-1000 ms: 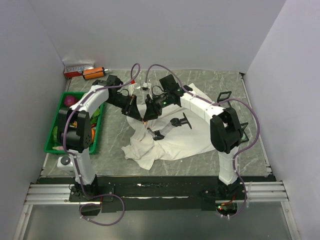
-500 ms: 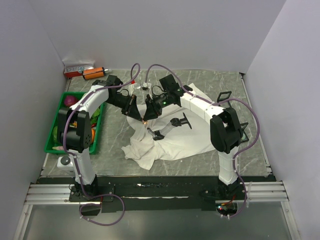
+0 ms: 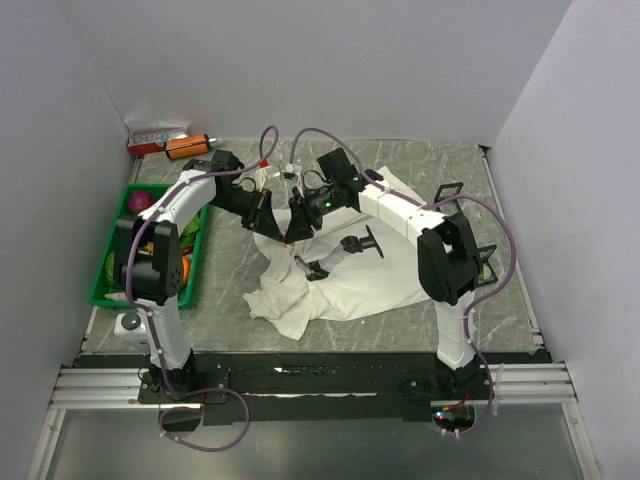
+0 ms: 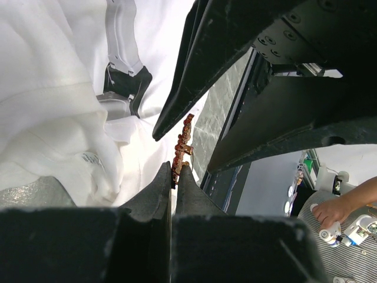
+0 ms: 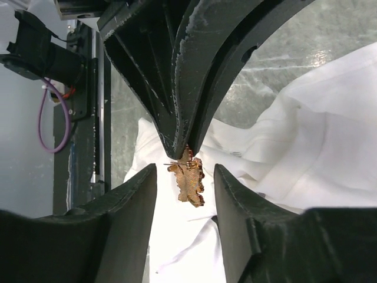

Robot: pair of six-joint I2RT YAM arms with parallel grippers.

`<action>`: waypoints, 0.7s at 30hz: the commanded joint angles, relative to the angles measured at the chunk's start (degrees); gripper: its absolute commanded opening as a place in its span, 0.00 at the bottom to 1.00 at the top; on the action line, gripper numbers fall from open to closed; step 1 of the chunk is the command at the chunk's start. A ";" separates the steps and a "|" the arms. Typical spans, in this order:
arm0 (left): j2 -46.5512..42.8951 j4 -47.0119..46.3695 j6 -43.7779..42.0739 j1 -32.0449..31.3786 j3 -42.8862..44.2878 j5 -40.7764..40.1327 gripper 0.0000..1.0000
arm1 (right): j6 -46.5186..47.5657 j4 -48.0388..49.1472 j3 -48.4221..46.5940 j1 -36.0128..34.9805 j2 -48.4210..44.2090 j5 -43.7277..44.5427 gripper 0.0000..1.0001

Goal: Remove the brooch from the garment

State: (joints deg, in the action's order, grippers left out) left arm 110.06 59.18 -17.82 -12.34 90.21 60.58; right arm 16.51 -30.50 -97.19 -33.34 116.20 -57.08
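Toward the far middle of the desk (image 3: 230, 270), above a rumpled white garment (image 3: 340, 285), tips almost meeting. Left tool (image 4: 175, 172): closes narrow on the brooch (image 4: 183, 143), pinches one end of it between both fingertips, leaves the rest sticking out beyond them. Right tool (image 5: 184, 172): stands parted, with a finger (image 5: 132, 206) on either side of the brooch, and appears to touch neither edge of it in the wrist view. Brooch: shows small, orange-gold and ribbed, held well above the cloth; free of the fabric. Garment: spreads in folds from the desk's middle toward the right edge and down toward the near edge, bunched thickest on its left side. Along the left edge, sits a green basket (image 3: 100, 272) with mixed produce inside. At the far left corner, lies an orange-and-black cylinder (image 3: 186, 146), just beside a red-and-white box (image 3: 155, 135).
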 commanded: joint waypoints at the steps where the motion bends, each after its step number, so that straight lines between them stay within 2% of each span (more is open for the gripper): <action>1: -2.04 -0.38 -1.25 -0.32 1.63 1.83 0.01 | -1.31 0.79 -1.95 -0.23 0.52 -1.63 0.52; 11: -2.92 -0.82 -1.16 -0.41 1.89 0.59 0.01 | -4.65 2.29 -1.16 -0.67 0.69 1.79 0.50; 17: -3.45 -1.08 -1.07 -0.49 1.98 -0.46 0.01 | -8.25 3.61 -0.46 -0.67 1.22 7.42 0.49; 21: -3.89 -1.43 -0.90 -0.58 1.98 -1.33 0.01 | -10.61 3.96 -0.11 -0.85 1.48 10.14 0.52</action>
State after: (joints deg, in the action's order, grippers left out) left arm 110.06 58.92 -17.76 -12.32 90.21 58.74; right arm 9.34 -28.47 -97.17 -33.50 116.62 -50.94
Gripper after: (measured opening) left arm 0.037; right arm 0.488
